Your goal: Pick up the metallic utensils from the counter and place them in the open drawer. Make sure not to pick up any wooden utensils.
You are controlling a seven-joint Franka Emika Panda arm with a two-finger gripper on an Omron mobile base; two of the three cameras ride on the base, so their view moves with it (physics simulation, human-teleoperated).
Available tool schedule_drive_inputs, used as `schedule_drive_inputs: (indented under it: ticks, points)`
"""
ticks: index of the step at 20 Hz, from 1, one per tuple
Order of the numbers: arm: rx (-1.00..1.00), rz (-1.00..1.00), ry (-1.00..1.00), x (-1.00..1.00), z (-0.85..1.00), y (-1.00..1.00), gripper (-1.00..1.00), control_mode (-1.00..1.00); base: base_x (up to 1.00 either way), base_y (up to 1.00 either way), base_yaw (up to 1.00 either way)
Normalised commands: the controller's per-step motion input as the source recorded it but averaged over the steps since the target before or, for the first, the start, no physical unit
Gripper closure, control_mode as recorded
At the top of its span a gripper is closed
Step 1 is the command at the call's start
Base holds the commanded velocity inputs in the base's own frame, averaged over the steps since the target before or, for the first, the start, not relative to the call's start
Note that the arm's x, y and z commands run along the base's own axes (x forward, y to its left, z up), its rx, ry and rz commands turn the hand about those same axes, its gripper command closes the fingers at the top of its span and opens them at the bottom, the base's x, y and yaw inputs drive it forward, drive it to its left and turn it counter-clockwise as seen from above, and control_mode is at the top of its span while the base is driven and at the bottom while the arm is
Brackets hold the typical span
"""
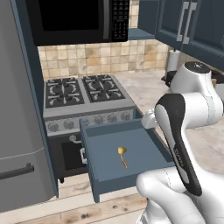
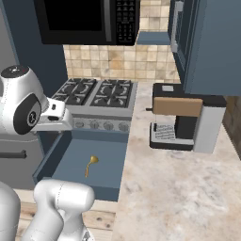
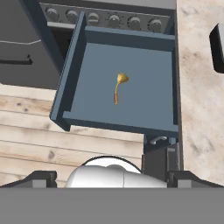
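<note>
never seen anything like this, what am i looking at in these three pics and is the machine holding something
It is a rendered kitchen with a white robot arm on a driving base. Two pictures come from cameras on the base, behind the arm to its left and right. The third looks down from the arm's hand. Below sits an open blue drawer beside the stove, with a golden spoon lying inside. On the beige counter stands a coffee machine. The pincer is open and holds nothing.

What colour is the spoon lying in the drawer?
Shiny golden-yellow; the spoon shows best in the hand view.
</note>
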Motion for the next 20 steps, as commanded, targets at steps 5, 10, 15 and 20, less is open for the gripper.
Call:
schedule_drive_inputs:
  ticks: [5,10,15,20]
  points:
    - [0.00,0.00,0.00,0.00,0.00,0.00,-1.00,1.00,-0.28,0.00,0.00]
    - [0.00,0.00,0.00,0.00,0.00,0.00,-1.00,1.00,-0.96,0.10,0.00]
    - [0.00,0.00,0.00,0.00,0.00,0.00,-1.00,1.00,-0.61,0.67,0.21]
    - [0.00,0.00,0.00,0.00,0.00,0.00,-1.00,1.00,0.00,0.93,0.64]
